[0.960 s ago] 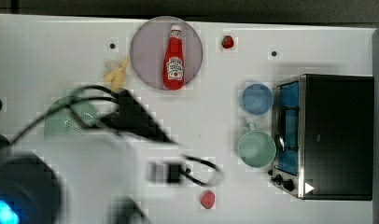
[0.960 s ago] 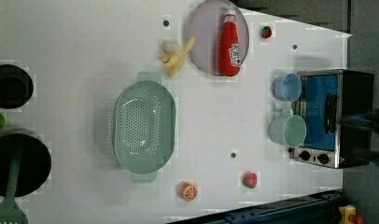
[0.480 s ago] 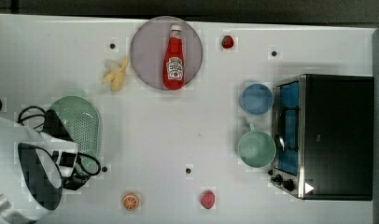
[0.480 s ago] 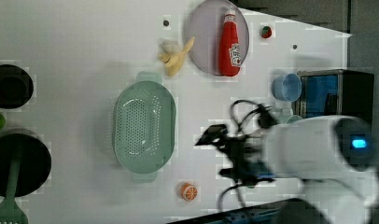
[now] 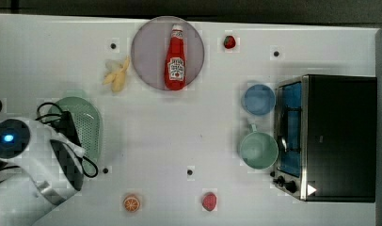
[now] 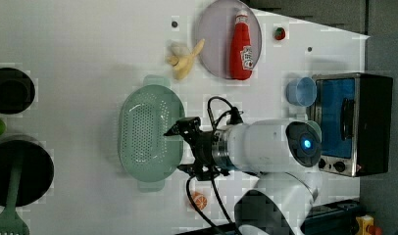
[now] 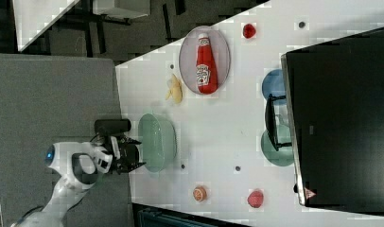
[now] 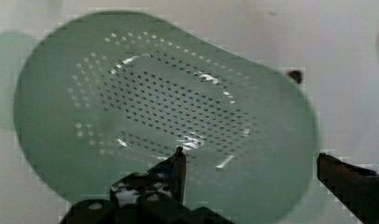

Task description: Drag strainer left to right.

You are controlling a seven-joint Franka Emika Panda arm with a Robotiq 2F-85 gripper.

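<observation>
One white robot arm reached over a white table (image 5: 226, 122) with its gripper (image 6: 180, 149) spread wide above the rim of the strainer (image 6: 148, 137), a pale mint-green oval basket that sat near the top view's left edge, below a peeled banana (image 5: 116, 75). Through the wrist view, one dark fingertip (image 8: 178, 163) hung over the perforated floor of the strainer (image 8: 155, 107) while the other stood past its rim, nothing held between them. Seen in the left view, the fingers hung above the basket, one beside the other along its length. A ketchup bottle (image 5: 176, 59) lay on a round grey plate (image 5: 147, 52) toward the top view's upper middle. At the top view's right stood a black toaster oven (image 5: 337, 136), with a blue cup (image 5: 258, 99) and a mint-green mug (image 5: 258, 149) just beside its glass door. Near the table's lower edge in the top view lay an orange slice (image 5: 131, 203) and a red strawberry (image 5: 209, 201), well apart from the basket; a second red berry (image 5: 229, 42) rested near the plate.
</observation>
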